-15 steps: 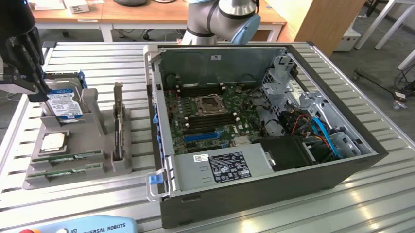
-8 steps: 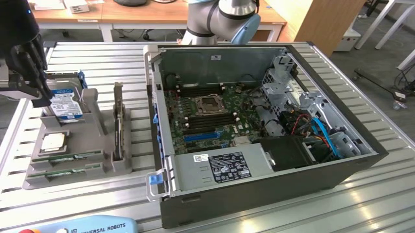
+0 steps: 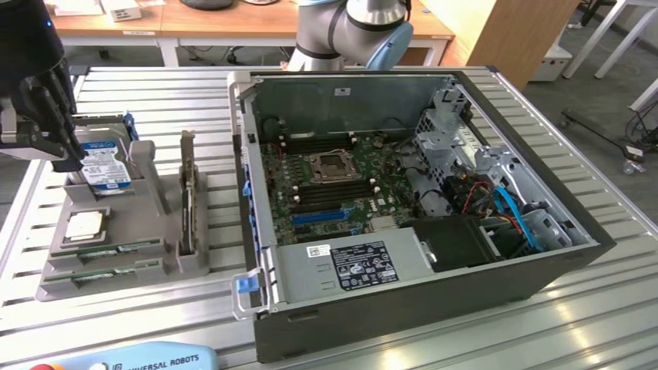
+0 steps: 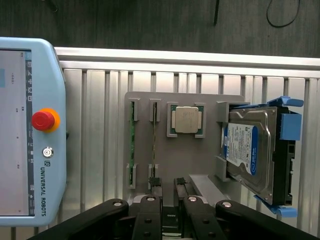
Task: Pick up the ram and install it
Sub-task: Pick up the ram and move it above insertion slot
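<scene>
- The gripper (image 4: 168,184) hangs over the grey holder (image 4: 210,102). In the exterior view it (image 3: 64,150) sits at the holder's hard-drive end, apart from the ram slots.
- The fingers (image 4: 150,210) are parted by a modest gap. Bare holder shows between their tips and nothing is gripped.
- Two green ram sticks stand on edge in the holder's slots, side by side and parallel.
- The inner ram stick (image 4: 154,145) is in the slot next to the processor; the outer ram stick (image 4: 132,145) is along the holder's outer edge.
- In the exterior view the inner stick (image 3: 108,248) and outer stick (image 3: 103,270) both lie at the holder's end opposite the hard drive.
- The square silver processor (image 4: 186,120) lies flat in the holder's middle pocket, between the ram slots and the hard drive.
- The hard drive (image 4: 250,150) stands tilted in the holder, in a blue bracket.
- A dark expansion card (image 3: 187,200) stands upright along the holder's side nearest the computer case (image 3: 411,324).
- That case lies open on the slatted counter (image 3: 154,100) just beside the holder, with its motherboard (image 3: 329,185) exposed.
- A teach pendant (image 4: 30,150) rests on the counter near the holder's ram side.
</scene>
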Tool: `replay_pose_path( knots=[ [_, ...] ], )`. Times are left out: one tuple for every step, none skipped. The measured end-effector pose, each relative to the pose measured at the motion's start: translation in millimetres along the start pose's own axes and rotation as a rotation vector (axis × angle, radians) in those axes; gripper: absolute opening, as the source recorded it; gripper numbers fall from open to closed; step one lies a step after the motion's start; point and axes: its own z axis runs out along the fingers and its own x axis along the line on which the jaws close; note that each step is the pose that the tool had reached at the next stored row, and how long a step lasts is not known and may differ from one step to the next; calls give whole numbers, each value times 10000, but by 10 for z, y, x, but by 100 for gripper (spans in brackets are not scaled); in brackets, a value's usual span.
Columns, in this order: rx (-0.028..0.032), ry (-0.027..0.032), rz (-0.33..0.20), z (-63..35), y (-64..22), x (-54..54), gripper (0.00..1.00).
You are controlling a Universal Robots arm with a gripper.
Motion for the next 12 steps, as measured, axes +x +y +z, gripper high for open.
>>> replay_pose_path(
  knots=[
    [0,0,0,0,0,0,24],
    [0,0,1,0,0,0,24],
    [0,0,1,0,0,0,25],
    [0,0,0,0,0,0,25],
    [0,0,1,0,0,0,31],
    [0,0,0,0,0,0,31],
    [0,0,1,2,0,0,31],
    [4,-2,0,9,0,0,31],
    [3,-2,0,20,-1,0,31],
    [3,-1,0,37,-1,1,31],
    [8,-1,0,57,-2,1,31],
    [10,-1,0,74,-3,2,31]
  ],
)
